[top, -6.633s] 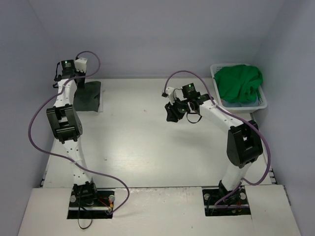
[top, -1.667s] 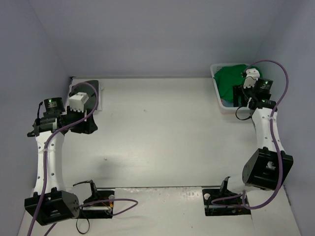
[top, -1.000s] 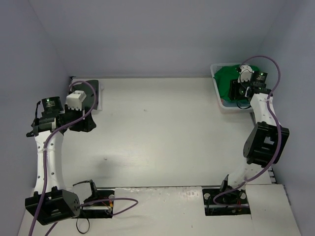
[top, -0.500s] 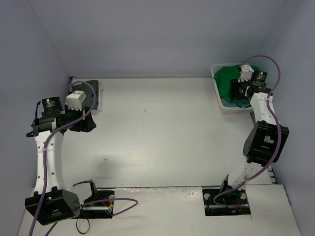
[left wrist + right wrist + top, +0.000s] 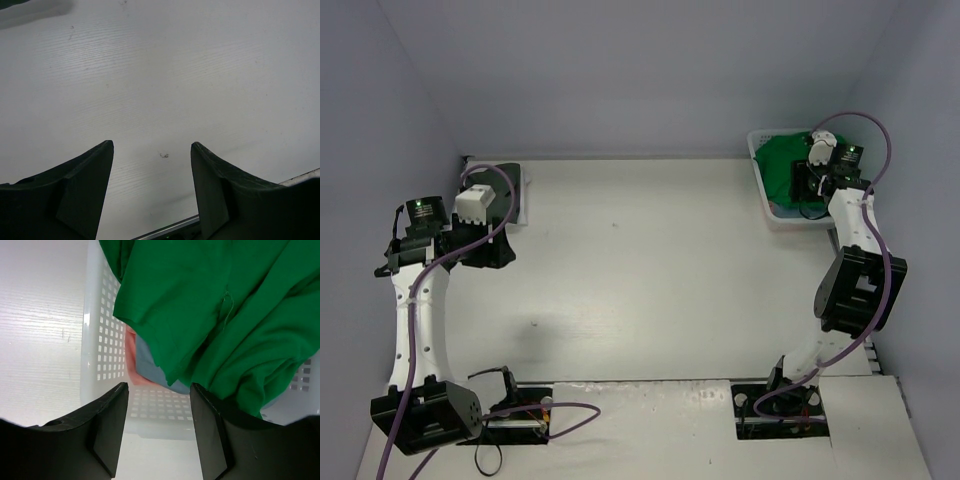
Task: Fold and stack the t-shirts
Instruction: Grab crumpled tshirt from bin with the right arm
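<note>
A bright green t-shirt [image 5: 778,165] [image 5: 200,300] lies heaped in the white laundry basket [image 5: 757,150] [image 5: 102,340] at the back right. Under it show a light blue-grey shirt [image 5: 150,365] and a strip of pink cloth [image 5: 131,355]. My right gripper [image 5: 803,190] [image 5: 159,385] hangs open just over the basket's near edge, with nothing between its fingers. A dark grey shirt [image 5: 516,190] lies folded at the back left, partly hidden by my left wrist. Near it, my left gripper [image 5: 488,252] [image 5: 152,145] stands open over bare table.
The white table [image 5: 640,270] lies between the two arms. Grey walls close in at the back and both sides. The basket sits against the right wall. A purple cable [image 5: 865,125] loops over the right arm above the basket.
The right gripper has settled over the basket's near edge and its jaws have spread a little wider. The left arm has risen and its gripper has opened.
</note>
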`<state>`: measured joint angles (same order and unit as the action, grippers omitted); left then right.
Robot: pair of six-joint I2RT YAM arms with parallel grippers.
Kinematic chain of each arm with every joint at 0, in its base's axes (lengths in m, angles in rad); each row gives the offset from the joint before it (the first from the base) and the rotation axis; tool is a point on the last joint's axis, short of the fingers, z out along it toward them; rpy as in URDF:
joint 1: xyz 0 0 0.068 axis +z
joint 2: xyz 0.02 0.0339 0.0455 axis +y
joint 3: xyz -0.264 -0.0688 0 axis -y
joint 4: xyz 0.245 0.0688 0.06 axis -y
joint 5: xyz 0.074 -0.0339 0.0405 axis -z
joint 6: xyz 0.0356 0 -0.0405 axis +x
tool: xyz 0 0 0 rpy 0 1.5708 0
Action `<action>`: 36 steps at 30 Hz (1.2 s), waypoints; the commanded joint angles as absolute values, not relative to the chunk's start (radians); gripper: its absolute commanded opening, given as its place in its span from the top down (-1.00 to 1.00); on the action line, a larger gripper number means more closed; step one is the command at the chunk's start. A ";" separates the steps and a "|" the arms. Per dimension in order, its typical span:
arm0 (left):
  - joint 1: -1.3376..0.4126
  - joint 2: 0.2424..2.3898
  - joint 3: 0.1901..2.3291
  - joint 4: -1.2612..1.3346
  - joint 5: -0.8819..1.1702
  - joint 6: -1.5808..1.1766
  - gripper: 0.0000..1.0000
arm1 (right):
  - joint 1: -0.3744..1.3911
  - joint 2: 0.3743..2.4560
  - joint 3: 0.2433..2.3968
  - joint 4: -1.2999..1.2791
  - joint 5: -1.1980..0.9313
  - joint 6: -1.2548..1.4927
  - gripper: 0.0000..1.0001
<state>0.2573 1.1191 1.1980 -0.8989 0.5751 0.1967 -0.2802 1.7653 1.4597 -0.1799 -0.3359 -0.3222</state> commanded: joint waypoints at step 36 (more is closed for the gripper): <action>0.267 1.103 1.212 -0.857 0.572 0.186 -0.16 | -0.266 1.800 1.601 -0.155 -0.342 -0.386 1.00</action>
<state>0.2573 1.1191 1.1980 -0.8921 0.5671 0.1959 -0.2840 1.9221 1.5124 -0.1329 -0.3195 -0.3511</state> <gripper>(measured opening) 0.578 0.017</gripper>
